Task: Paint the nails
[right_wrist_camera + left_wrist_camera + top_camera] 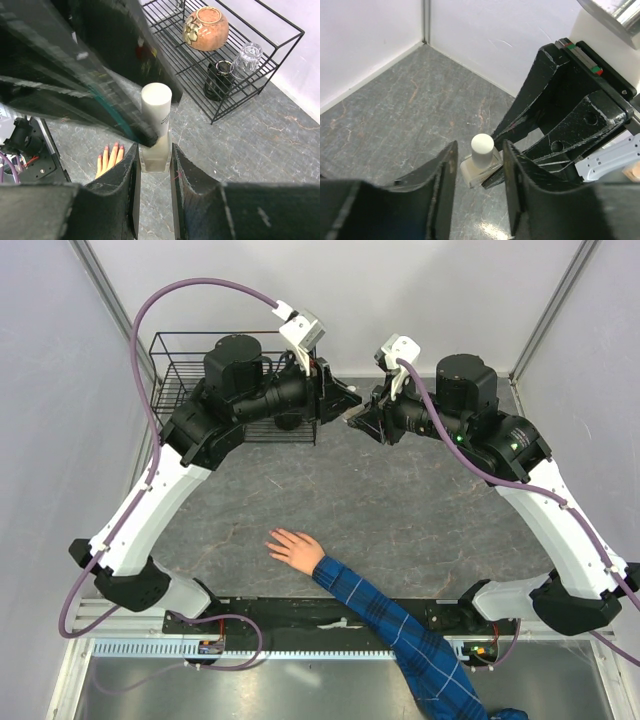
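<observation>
A bare hand with a blue plaid sleeve lies palm down on the grey table near the front; its nails are too small to make out there. In the right wrist view the fingers show pinkish nails. My right gripper is shut on a small clear bottle with a white cap, held above the table at the back centre. My left gripper is open, its jaws on either side of the cap with gaps. Both grippers meet in the top view, left gripper, right gripper.
A black wire rack stands at the back left. It holds a brown flowered pot, a clear glass and a dark cup. White walls close the back and the sides.
</observation>
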You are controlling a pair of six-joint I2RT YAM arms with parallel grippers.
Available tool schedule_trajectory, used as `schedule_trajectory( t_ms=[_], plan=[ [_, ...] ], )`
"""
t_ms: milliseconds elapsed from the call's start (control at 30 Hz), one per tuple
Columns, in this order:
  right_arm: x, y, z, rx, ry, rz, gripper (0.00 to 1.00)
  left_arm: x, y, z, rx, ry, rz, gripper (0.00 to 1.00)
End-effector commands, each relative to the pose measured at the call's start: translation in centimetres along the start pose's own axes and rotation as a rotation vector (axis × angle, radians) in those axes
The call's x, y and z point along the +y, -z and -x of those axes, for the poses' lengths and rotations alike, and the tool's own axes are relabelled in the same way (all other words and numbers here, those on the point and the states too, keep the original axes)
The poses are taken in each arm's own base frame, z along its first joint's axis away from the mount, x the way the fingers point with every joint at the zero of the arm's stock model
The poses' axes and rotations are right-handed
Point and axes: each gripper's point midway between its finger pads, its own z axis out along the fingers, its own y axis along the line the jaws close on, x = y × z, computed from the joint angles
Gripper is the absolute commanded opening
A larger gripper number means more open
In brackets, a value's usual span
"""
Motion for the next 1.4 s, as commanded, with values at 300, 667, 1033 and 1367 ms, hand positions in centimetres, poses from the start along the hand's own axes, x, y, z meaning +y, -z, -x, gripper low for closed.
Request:
schedule_trajectory(
  t_ms=[300,667,1033,1367],
  plan=[
    [4.2,3.3,3.7,-0.153,0.074,0.192,0.0,-8.8,3.5,-0.8,0.082,-0.009,-0.694,0.02],
    [12.6,7.7,5.3,-0.237,-0.062,0.688,0.0,-9.3,8.1,-0.4,0.098,0.033,-0.974,0.02],
    [7.4,4.5,3.0,-0.173,-0.05,0.359,0.0,-3.9,7.3,1.8,-0.025,0.013,-0.471,0.59],
    [2.0,3.2,2.7,-0.099,0.034,0.067,0.0,-2.3,6.3,3.1,-0.109,0.007,-0.187,0.61]
  ],
)
